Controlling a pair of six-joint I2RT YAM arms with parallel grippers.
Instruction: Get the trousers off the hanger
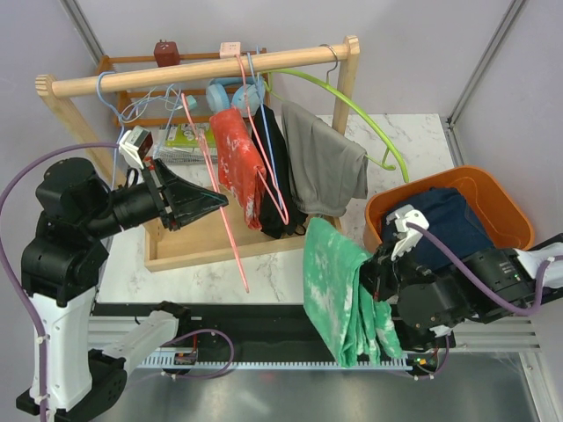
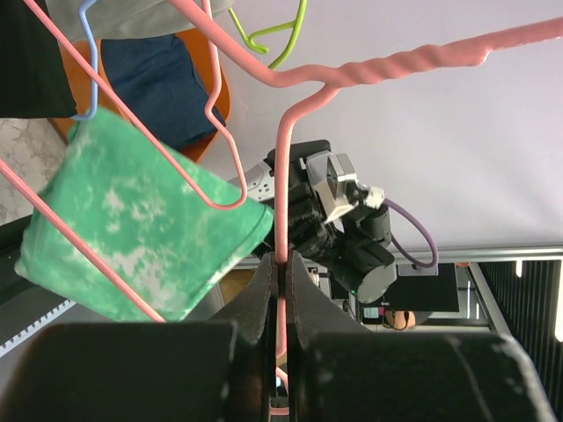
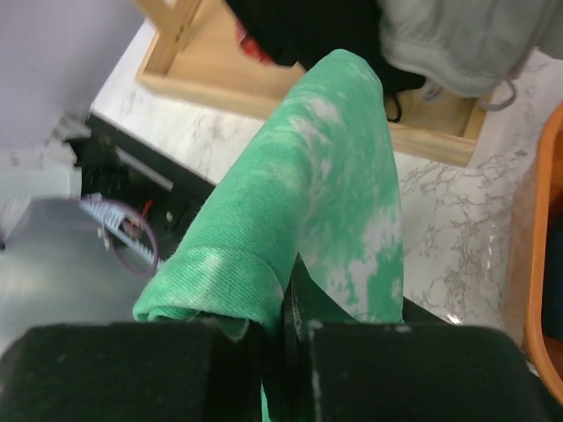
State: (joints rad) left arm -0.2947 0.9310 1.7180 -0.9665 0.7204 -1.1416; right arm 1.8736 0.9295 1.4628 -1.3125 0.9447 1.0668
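My left gripper (image 1: 222, 200) is shut on the wire of a pink hanger (image 1: 230, 230); the left wrist view shows the pink hanger (image 2: 283, 167) pinched between the gripper (image 2: 281, 265) jaws. My right gripper (image 1: 375, 283) is shut on the folded mint-green trousers (image 1: 339, 290), which hang from it over the table's near edge, apart from the hanger in the top view. In the right wrist view the green trousers (image 3: 334, 176) drape over that gripper (image 3: 290, 303). The dark navy trousers (image 1: 444, 224) lie in an orange basket (image 1: 506, 207).
A wooden rack (image 1: 202, 72) carries a red garment (image 1: 237, 158), a black one (image 1: 274, 180), a grey one (image 1: 324, 163) and a lime-green hanger (image 1: 356, 105). Its wooden base tray (image 1: 198, 246) sits on the marble table. A black rail runs along the near edge.
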